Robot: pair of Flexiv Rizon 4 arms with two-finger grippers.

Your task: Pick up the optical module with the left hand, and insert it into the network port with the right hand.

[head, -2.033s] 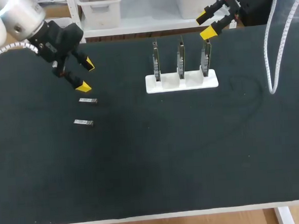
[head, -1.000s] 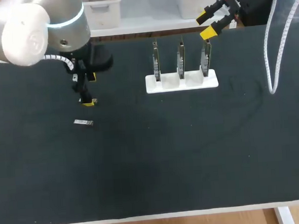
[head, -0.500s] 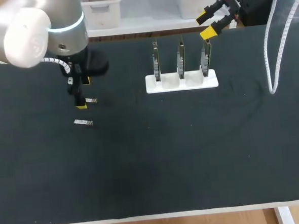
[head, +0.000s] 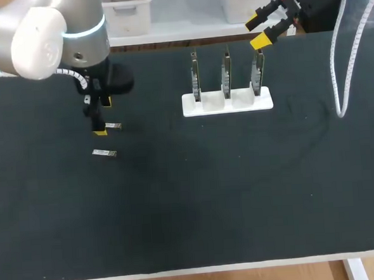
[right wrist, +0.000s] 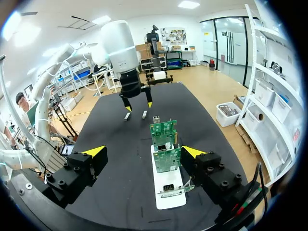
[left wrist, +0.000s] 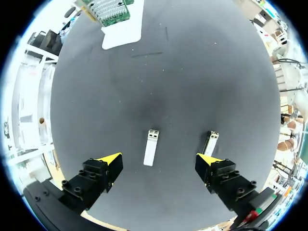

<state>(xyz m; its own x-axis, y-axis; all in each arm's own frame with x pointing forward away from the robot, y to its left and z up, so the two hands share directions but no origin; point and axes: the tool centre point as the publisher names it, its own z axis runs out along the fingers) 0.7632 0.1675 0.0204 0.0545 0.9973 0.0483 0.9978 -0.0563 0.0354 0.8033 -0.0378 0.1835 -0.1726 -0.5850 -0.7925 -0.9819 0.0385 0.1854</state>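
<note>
Currently optical module point(left wrist: 151, 153) laid flat on table point(left wrist: 192, 72), centred between parted fingers of left gripper point(left wrist: 160, 160), untouched. Judged light, rigid, slippery metal shell; to be clamped across long side walls, mid-body.

a slim silver optical module point(head: 113, 125) lies flat on the black table point(head: 209, 196). a 2nd module point(head: 104, 153) lies near it, not touching. 3 green network port cards point(head: 225, 74) stand upright in a white stand point(head: 228, 104), well apart from both.
</note>
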